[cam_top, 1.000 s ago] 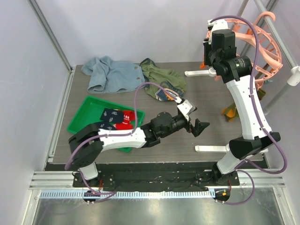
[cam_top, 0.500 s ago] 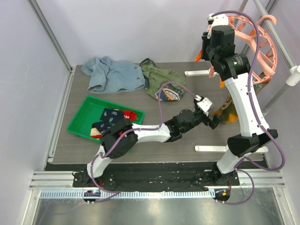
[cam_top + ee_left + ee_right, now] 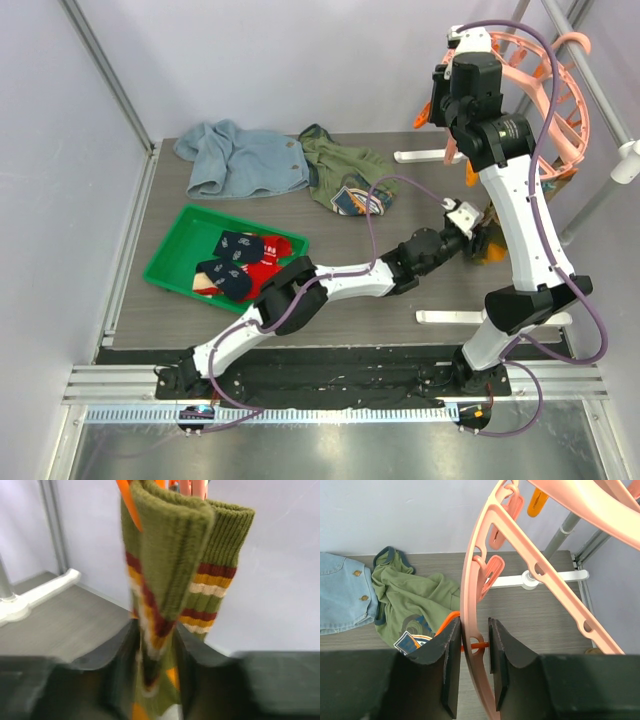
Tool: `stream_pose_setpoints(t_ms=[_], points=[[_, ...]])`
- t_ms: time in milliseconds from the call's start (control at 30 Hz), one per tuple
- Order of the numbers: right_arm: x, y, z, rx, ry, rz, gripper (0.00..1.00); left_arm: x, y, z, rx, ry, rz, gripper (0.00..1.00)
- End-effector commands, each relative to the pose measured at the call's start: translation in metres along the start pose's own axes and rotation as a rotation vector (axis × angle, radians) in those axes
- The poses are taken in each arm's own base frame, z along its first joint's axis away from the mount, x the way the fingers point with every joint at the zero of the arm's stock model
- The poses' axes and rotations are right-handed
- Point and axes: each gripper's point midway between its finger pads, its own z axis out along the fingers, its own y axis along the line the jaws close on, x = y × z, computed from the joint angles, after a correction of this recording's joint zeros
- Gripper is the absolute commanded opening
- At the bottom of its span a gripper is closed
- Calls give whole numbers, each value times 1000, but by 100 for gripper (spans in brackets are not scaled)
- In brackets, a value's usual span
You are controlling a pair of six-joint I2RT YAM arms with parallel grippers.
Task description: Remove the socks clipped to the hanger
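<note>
1. The hanger (image 3: 471,580) hangs at the table's far right corner. It is tilted, judged so because it is being held to one side.
2. Green tray (image 3: 190,232): well apart from the hanger, down and to its left. It holds freed socks (image 3: 240,262), so it is judged to be the drop point.
3. Right gripper (image 3: 475,630): jaws clamped across the hanger's ring, judged to steady it against the pull.
4. Left gripper (image 3: 156,645): below the hanger, jaws pressed to either side of the striped sock (image 3: 170,545) (view blurred).
5. That sock hangs under the hanger's rim, its cuff pinched in an orange clip (image 3: 126,502). It is not yet released.
</note>
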Motion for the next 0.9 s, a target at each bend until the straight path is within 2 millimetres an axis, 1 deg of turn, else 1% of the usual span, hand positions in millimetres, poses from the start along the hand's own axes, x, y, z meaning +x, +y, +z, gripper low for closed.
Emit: stream_pose_setpoints(t_ms=[0,33,67,100,133,167,200,233,267,300,333,367,400,433,467,500,533,567,600,633,667,700,733,767,800,833,867], points=[[-36,-14,-27,33,-114,82,33,-50,2,1,-34,-99,3,27],[-37,-13,-29,29,-115,96,36,-66,2,-1,-38,-114,5,19],[-40,-14,-32,24,-123,106,38,-57,5,-8,-48,-87,14,15],[-39,-12,-35,11,-114,109,40,-61,12,-11,-78,-88,21,11],[-41,-12,-38,5,-115,128,46,-65,15,-14,-85,-87,23,0],[-46,-12,-44,-6,-125,141,50,-69,16,-21,-92,-80,26,0],[-43,-9,-48,-23,-103,137,54,-74,19,-24,-103,-83,27,0],[-43,-8,-51,-34,-97,144,61,-77,21,-27,-107,-80,28,0],[-47,-10,-58,-31,-105,179,65,-83,21,-34,-108,-74,27,0],[-43,-11,-62,-29,-85,181,68,-85,22,-37,-108,-70,27,0],[-43,-13,-66,-25,-84,188,72,-85,20,-40,-104,-61,27,0],[-45,-18,-76,-20,-87,203,73,-90,21,-44,-102,-56,28,0],[-47,-20,-82,-18,-92,213,75,-87,20,-47,-100,-34,32,0],[-50,-23,-88,-17,-101,219,76,-87,21,-49,-102,-23,35,0],[-52,-26,-98,-18,-107,224,77,-89,21,-51,-102,-19,35,0],[-53,-28,-104,-19,-111,236,77,-99,21,-53,-104,-28,30,0],[-54,-30,-109,-20,-114,241,77,-98,21,-56,-107,-19,31,0],[-51,-32,-114,-20,-102,241,77,-102,24,-58,-121,-20,30,0],[-53,-34,-125,-27,-114,250,77,-110,24,-60,-124,-15,30,0],[-51,-36,-129,-26,-110,253,77,-112,26,-61,-131,-8,37,0],[-44,-38,-132,-20,-92,253,75,-114,28,-62,-138,-3,47,0],[-44,-41,-142,-23,-98,259,74,-115,30,-64,-147,9,55,0],[-40,-43,-146,-22,-91,268,73,-123,31,-66,-154,3,56,0],[-28,-43,-145,-13,-54,261,72,-125,33,-67,-168,5,60,0],[-23,-43,-147,-20,-39,263,70,-126,35,-70,-176,15,70,0],[-21,-47,-160,-24,-49,285,69,-131,36,-74,-180,13,72,0],[-8,-46,-157,-19,-19,283,68,-132,38,-76,-190,15,76,0]])
